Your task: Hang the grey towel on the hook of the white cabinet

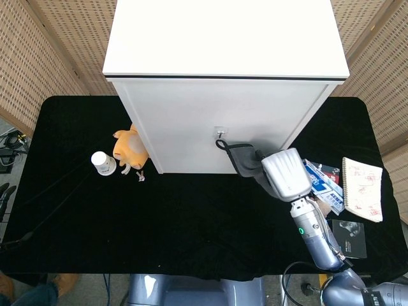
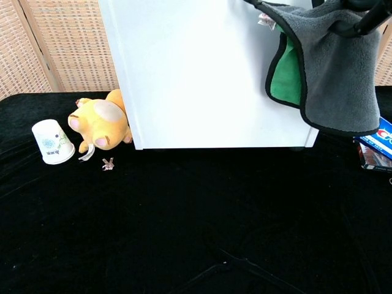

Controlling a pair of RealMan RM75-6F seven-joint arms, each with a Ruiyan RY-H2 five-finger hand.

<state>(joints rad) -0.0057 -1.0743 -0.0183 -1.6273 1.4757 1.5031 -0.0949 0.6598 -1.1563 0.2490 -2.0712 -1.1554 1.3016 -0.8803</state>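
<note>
The grey towel (image 2: 337, 73), green on its inner side, hangs in front of the white cabinet (image 1: 223, 121) at its right half. My right hand (image 1: 285, 174) holds the towel's top; in the chest view only dark fingertips (image 2: 361, 21) show at the upper right edge. In the head view the grey towel (image 1: 245, 159) bunches just left of the hand, and its black loop (image 1: 221, 144) lies right below the small hook (image 1: 220, 132) on the cabinet front. Whether the loop touches the hook I cannot tell. My left hand is out of sight.
An orange plush toy (image 2: 101, 125) and a white paper cup (image 2: 52, 142) lie by the cabinet's left corner. A toothpaste box (image 1: 322, 185), a notebook (image 1: 363, 188) and a dark card (image 1: 349, 237) sit to the right of my right arm.
</note>
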